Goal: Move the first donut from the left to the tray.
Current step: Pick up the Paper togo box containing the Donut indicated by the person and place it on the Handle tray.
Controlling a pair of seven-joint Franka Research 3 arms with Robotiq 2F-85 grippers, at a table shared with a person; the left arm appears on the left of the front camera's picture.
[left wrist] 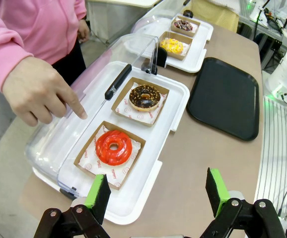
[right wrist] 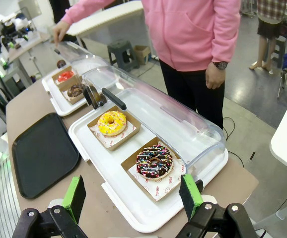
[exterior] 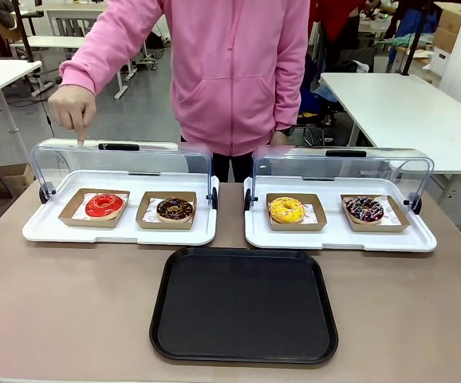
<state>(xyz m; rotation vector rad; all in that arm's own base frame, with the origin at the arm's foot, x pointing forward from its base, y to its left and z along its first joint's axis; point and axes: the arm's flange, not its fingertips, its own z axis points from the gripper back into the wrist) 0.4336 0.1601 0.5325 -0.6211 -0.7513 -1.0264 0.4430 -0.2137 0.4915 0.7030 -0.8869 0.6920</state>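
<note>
The red glazed donut [exterior: 105, 205] lies on white paper in a brown cardboard box, leftmost in the left white tray; it is also in the left wrist view [left wrist: 113, 147] and far off in the right wrist view [right wrist: 65, 76]. A person's hand [exterior: 73, 108] points a finger down at the raised clear lid above it. The black tray [exterior: 245, 304] lies flat at the table's near middle, also seen at the wrist views' sides [left wrist: 226, 97] [right wrist: 41, 152]. My left gripper [left wrist: 158, 194] hangs open above the table's corner, short of the red donut. My right gripper [right wrist: 132, 195] is open, short of the right white tray.
A chocolate donut [exterior: 175, 209] sits beside the red one. The right white tray [exterior: 422, 239] holds a yellow donut [exterior: 286, 210] and a sprinkled dark donut [exterior: 364, 209]. Both clear domed lids [exterior: 123, 163] stand raised at the back. The person in pink [exterior: 230, 64] stands at the far side.
</note>
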